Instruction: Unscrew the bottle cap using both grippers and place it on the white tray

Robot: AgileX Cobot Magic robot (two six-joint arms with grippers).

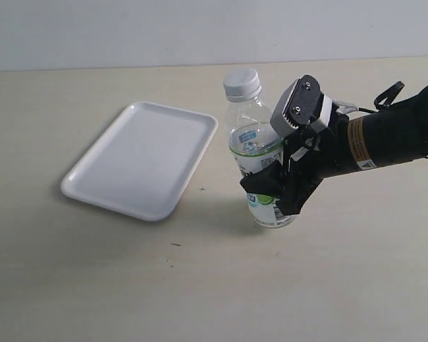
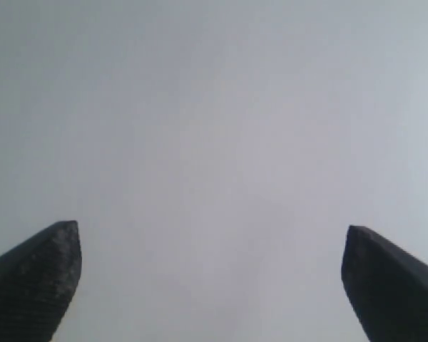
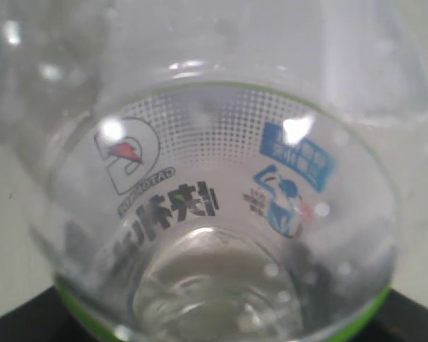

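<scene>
bottle cap point(image 1: 242, 83) – Seated on the neck of the bottle, not yet unscrewed. Hazard, as we judge it: the ribbed sides offer little to hold, so an off-centre pinch could slip round them or drop the cap short of the tray. Small, round, white plastic.

bottle point(image 1: 248, 121) – Tilted in the right gripper, just beside a corner of the tray. Hazard: the thin walls may buckle under the clamp, the body may turn with the cap if the hold is loose, and a sideways push at the top could tip it. Clear glossy plastic, rounded shoulder, green-and-white printed label point(image 3: 200, 185).

right gripper point(image 1: 267, 189) – We record its fingers clamped round the labelled middle of the bottle. Black, with a grey-white block behind.

left gripper point(image 2: 210, 281) – Fingers point(image 2: 36, 278) wide apart, with nothing between them and only a blank pale background beyond; we do not find it in the exterior view. Hazard: its whole approach to the cap is yet to be made. Dark tips, finely ridged.

white tray point(image 1: 139, 160) – Flat rectangle, rounded corners, low raised rim, smooth.

table point(image 1: 93, 285) – Pale, matte.
</scene>
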